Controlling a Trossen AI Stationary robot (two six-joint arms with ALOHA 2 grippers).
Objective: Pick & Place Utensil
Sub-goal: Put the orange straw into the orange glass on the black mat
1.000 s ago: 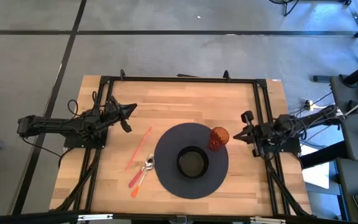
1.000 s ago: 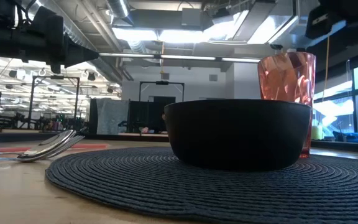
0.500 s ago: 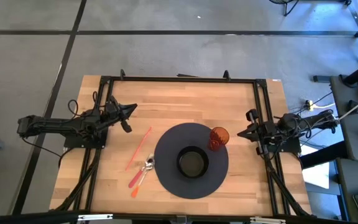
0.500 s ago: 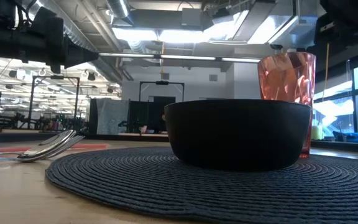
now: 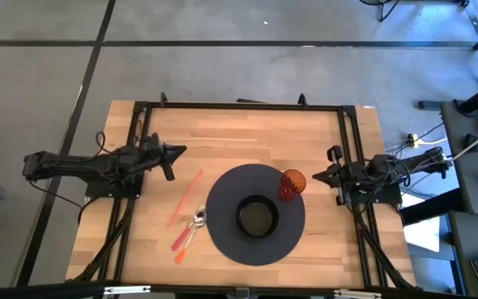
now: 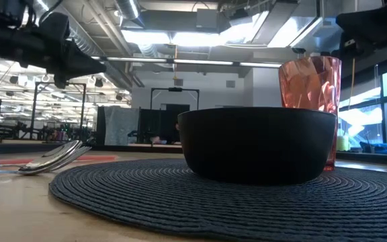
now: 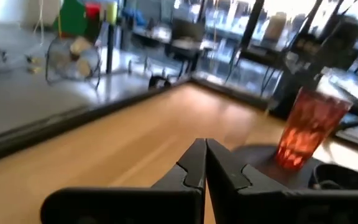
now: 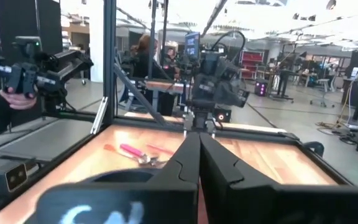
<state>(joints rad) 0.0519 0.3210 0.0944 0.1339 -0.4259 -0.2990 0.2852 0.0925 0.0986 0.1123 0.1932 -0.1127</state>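
Note:
Two utensils (image 5: pixel 188 233), metal heads with a pink and an orange handle, lie flat on the wood left of the round dark placemat (image 5: pixel 222 237). They show again in the low view as utensils (image 6: pixel 54 158) and in the right wrist view as utensils (image 8: pixel 138 154). My left gripper (image 5: pixel 178 151) hovers shut above the table, toward the far side from the utensils; its wrist view shows the shut left gripper (image 7: pixel 205 153). My right gripper (image 5: pixel 315 176) waits shut at the table's right edge, beside the red cup (image 5: pixel 291 184); its wrist view shows the right gripper (image 8: pixel 197 147) with fingers together.
A black bowl (image 5: pixel 257 217) sits mid-mat and fills the middle of the low view as the bowl (image 6: pixel 257 144), with the red cup (image 6: pixel 310 87) behind it. A thin pink stick (image 5: pixel 185 198) lies on the wood between my left gripper and the utensils. Black frame rails run along the table's edges.
My left gripper has shifted slightly toward the table's right and near side, staying shut. The utensils, bowl and cup have not moved.

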